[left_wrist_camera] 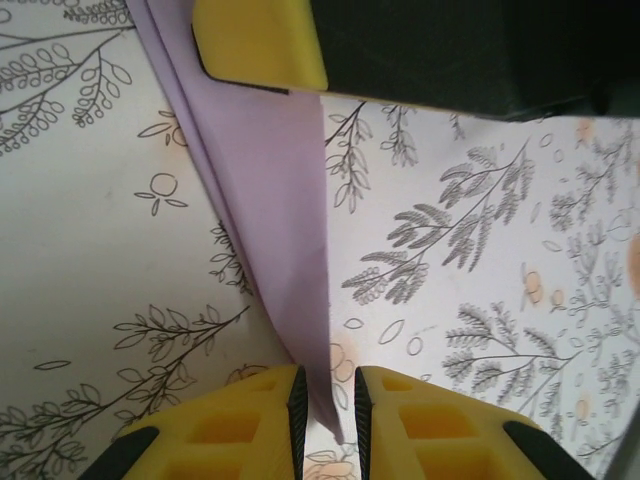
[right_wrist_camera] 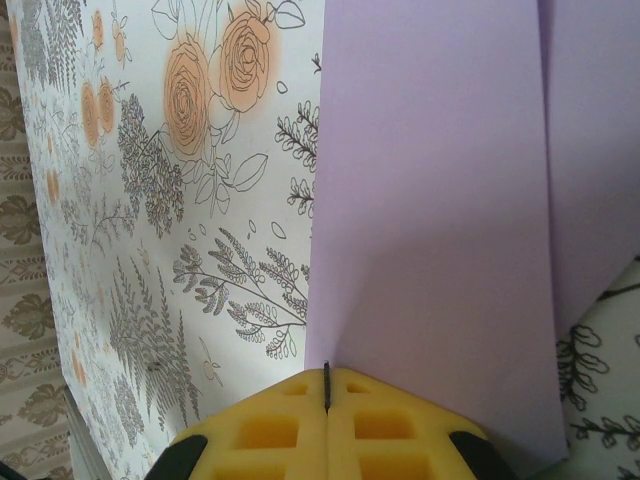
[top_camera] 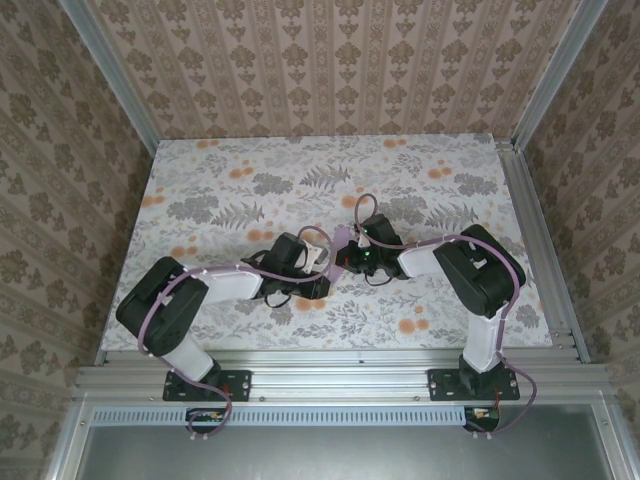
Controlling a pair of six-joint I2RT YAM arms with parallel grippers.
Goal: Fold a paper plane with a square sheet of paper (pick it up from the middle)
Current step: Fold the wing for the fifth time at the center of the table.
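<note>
Two arms, the left arm [top_camera: 230, 285] and the right arm [top_camera: 440, 258], are pictured meeting over the middle of the tabletop [top_camera: 250, 170], which is spread with a floral cloth [top_camera: 420, 165]. The paper plane [top_camera: 343, 238], a slim folded length of lavender paper, is found between their wrists. In the right wrist view the right fingers [right_wrist_camera: 280, 430] are pressed together, with an edge of the paper plane [right_wrist_camera: 430, 200] pinched in the seam between them and a crease shown along its right side. In the left wrist view the left fingers [left_wrist_camera: 240, 425] are parted a little, and the pointed end of the paper plane [left_wrist_camera: 270, 200] is threaded through the gap, apparently unpressed. One of the right fingers [left_wrist_camera: 260, 45] is seen at the paper's far end.
</note>
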